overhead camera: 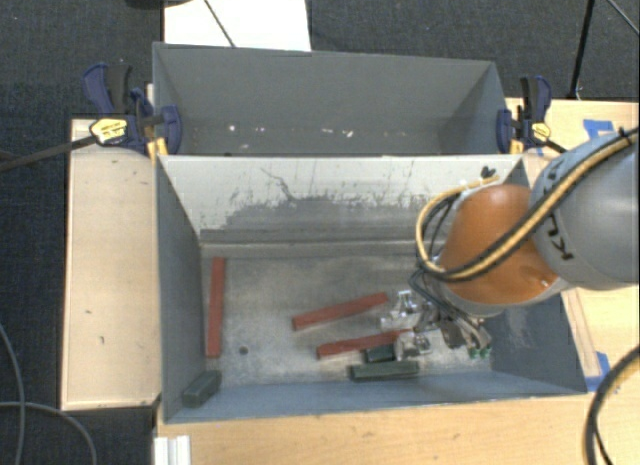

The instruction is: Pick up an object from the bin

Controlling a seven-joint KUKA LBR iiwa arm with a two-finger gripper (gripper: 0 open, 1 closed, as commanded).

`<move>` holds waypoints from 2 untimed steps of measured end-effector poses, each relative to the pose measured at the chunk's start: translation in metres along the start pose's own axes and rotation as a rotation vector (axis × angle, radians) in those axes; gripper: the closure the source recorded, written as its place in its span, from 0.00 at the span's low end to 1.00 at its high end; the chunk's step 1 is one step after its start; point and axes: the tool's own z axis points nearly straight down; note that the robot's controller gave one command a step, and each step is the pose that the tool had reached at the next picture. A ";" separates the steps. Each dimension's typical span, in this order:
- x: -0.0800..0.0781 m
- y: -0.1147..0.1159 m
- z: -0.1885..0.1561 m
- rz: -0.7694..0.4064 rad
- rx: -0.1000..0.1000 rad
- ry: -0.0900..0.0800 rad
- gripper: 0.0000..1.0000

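My gripper [408, 338] hangs low over the bin floor at the front right, under the orange wrist cover. Its metal fingers sit right above the right end of a short red stick [352, 347] and a dark green flat block [383, 370] lying just in front of it. A longer red stick [338, 313] lies slanted a little further back, its right end close to the gripper. Nothing shows between the fingers.
Another red stick [215, 307] lies lengthwise along the left wall. A small dark grey block [201, 387] rests in the front left corner. The arm and its cables cover the bin's right side.
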 end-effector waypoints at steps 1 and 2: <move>0.000 0.000 0.000 -0.001 0.000 0.000 1.00; -0.008 0.005 -0.143 -0.040 -0.002 0.006 1.00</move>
